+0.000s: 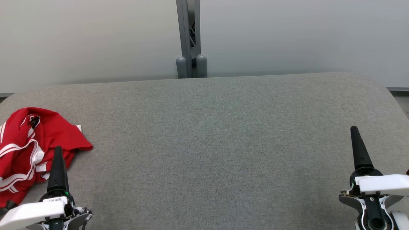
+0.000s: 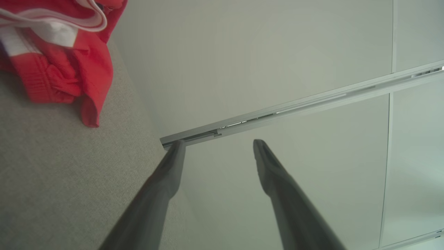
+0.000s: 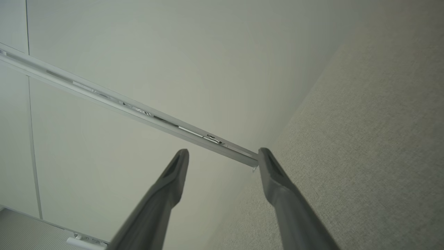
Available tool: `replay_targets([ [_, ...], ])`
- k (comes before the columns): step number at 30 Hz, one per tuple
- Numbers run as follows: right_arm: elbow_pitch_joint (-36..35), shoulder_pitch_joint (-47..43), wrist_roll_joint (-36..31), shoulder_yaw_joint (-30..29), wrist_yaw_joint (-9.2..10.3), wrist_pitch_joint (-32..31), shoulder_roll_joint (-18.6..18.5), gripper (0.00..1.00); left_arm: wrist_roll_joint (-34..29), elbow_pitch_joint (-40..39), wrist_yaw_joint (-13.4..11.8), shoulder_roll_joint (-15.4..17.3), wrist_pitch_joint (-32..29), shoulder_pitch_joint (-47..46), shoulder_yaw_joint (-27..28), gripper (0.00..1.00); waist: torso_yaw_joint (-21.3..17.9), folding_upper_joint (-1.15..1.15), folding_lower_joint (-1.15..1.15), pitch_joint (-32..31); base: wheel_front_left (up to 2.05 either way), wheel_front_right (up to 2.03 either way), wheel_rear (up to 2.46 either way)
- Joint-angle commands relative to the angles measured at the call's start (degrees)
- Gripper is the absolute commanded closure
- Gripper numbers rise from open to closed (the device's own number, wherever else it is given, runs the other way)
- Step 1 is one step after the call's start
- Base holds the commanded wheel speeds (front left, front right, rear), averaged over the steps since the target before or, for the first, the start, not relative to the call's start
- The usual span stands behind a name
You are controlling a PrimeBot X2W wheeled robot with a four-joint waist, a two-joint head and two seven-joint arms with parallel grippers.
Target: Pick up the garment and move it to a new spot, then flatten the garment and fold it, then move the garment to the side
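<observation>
Crumpled red garment (image 1: 28, 147) with white stripes at the left edge of the grey tabletop (image 1: 204, 143), left claw (image 2: 218, 147) near it, fingers apart, empty, right claw (image 3: 222, 156) near right, fingers apart, empty

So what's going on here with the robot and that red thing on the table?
Nothing is being handled yet. A red garment with white stripes lies crumpled at the left end of the grey table. The robot's left gripper is open and empty, close to the garment but not gripping it. The right gripper is open too, at the table's right side. The pick-up has not begun.
</observation>
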State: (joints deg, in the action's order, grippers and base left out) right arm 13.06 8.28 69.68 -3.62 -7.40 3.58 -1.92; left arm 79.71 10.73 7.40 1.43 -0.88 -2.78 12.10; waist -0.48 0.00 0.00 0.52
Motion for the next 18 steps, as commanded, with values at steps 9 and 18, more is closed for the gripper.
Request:
replay_targets([
  [9,-6.1,1.1,-13.1,-0.2,-0.09,1.9,-0.5,0.00,-8.6,-4.4,0.1,0.9,2.4,-1.3,-0.1,0.00,-0.1,0.00,0.00,0.0,0.00,0.00,0.00],
  [18,-8.8,0.1,-23.6,1.1,-0.10,3.2,-0.6,0.00,-18.8,-8.7,0.0,1.0,4.2,-0.8,-1.8,0.00,-0.2,0.00,0.00,0.0,0.00,0.00,0.00],
])
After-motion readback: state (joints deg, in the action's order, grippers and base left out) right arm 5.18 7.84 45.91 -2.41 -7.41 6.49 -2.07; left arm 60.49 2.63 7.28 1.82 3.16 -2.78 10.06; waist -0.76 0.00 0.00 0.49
